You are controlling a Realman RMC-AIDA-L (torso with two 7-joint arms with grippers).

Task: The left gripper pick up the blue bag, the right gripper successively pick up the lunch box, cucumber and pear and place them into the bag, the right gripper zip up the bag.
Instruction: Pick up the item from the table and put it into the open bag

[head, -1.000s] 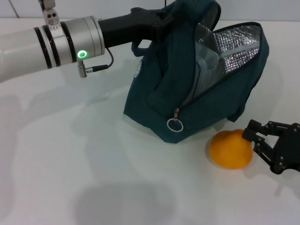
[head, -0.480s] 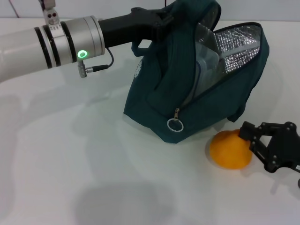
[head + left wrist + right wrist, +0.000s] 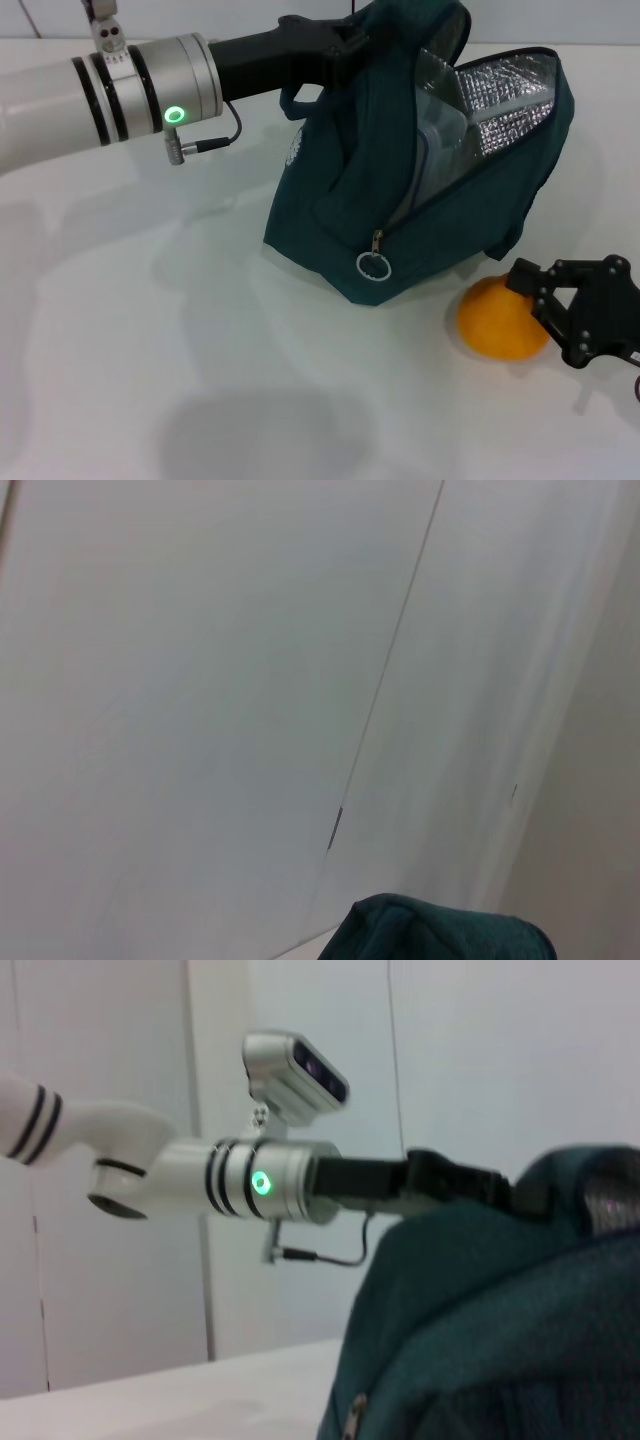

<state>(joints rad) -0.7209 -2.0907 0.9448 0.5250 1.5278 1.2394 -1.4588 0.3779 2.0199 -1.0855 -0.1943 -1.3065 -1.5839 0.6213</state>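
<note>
One item of the task lies on the table point(image 3: 150, 380) — the pear point(image 3: 503, 318), resting on the white surface just in front of the blue bag point(image 3: 350, 230), near its lower right corner.

**Handling.** The pear is judged rounded, smooth and moderately firm; it will tend to roll or squirt sideways if pinched off-centre, and hard pressure may bruise it. Best purchase is across its widest part, one finger on each side, with the stem clear of the pads. No stem can be made out in the head view.

**Right gripper.** The right gripper point(image 3: 532, 290) sits low at the pear's right side. Its fingers are nearly closed, and the nearest fingertip touches the fruit's upper right edge. The pear is held, pinched at that edge between the fingers.

**Left gripper.** The left gripper point(image 3: 340, 42) reaches in from the left at the bag's top and appears to be clamped on the fabric there — the bag hangs tilted with its mouth open, silvery lining point(image 3: 505, 105) exposed. The zipper pull ring point(image 3: 373, 266) dangles at the front, unzipped.

**Bag contents.** A pale, clear shape inside the mouth is probably the lunch box point(image 3: 440, 150); the cucumber cannot be seen.
</note>
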